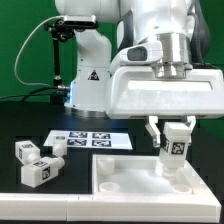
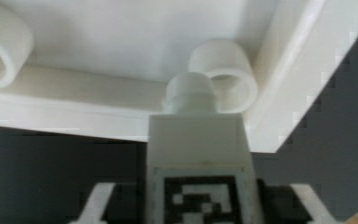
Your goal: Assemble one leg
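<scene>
My gripper (image 1: 174, 139) is shut on a leg (image 1: 176, 142), a white square peg with a black-and-white tag. It holds the leg upright just above the near right corner of the large flat white panel (image 1: 130, 180) with a raised rim. In the wrist view the leg (image 2: 201, 150) points its narrower stub end (image 2: 192, 95) at a round socket (image 2: 229, 68) in the panel's corner (image 2: 309, 70); I cannot tell if the stub touches it. Three more legs (image 1: 35, 160) lie loose at the exterior view's left.
The marker board (image 1: 88, 140) lies flat on the black table behind the panel. The robot's base (image 1: 85, 75) stands at the back. A second round socket (image 2: 2, 55) shows in the panel in the wrist view.
</scene>
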Controlling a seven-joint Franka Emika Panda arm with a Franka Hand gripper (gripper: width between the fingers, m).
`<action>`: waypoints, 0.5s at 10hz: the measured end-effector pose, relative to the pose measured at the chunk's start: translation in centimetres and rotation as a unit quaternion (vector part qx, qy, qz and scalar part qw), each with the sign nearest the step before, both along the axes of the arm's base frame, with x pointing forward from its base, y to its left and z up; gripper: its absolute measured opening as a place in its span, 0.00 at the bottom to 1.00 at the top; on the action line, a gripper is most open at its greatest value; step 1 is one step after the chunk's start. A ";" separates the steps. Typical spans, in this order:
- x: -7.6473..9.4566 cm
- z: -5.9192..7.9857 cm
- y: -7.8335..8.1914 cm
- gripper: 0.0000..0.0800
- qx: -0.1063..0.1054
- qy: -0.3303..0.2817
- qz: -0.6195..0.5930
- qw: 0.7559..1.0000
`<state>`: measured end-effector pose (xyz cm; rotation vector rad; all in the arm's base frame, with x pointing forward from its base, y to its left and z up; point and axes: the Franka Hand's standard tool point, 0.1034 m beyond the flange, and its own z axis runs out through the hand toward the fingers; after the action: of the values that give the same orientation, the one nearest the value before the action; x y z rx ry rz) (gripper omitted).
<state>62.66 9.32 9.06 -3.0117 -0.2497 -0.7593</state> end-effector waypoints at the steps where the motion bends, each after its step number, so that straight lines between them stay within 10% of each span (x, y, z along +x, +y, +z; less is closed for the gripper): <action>1: 0.4 -0.2 0.9 0.35 0.003 -0.001 0.003 1.000; 5: 0.3 -1.3 2.0 0.35 0.002 0.003 0.012 1.000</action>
<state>62.99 11.32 7.73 -3.0007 -0.2836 -0.7476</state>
